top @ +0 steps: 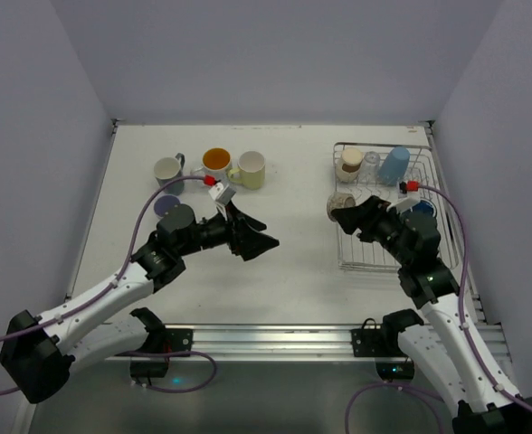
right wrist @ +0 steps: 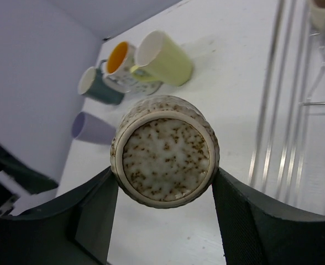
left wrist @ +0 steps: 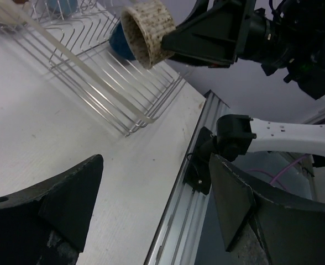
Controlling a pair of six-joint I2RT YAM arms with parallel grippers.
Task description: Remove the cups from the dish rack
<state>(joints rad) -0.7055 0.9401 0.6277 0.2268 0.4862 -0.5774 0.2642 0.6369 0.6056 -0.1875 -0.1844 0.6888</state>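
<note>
My right gripper (right wrist: 165,190) is shut on a speckled beige cup (right wrist: 165,159), held on its side in the air at the left edge of the silver wire dish rack (top: 356,266). The same cup (top: 337,202) shows in the top view and in the left wrist view (left wrist: 148,30). In the rack there remain a beige cup (top: 348,165), a clear glass (top: 371,161), a light blue tumbler (top: 394,165) and a navy cup (top: 421,208). My left gripper (top: 261,235) is open and empty over mid-table, pointing at the rack.
Several cups stand at the table's far left: a grey mug with a white inside (top: 167,170), an orange-lined mug (top: 216,163), a cream mug (top: 251,169) and a lavender tumbler (top: 167,206) standing by my left arm. The aluminium rail (left wrist: 206,182) runs along the near edge.
</note>
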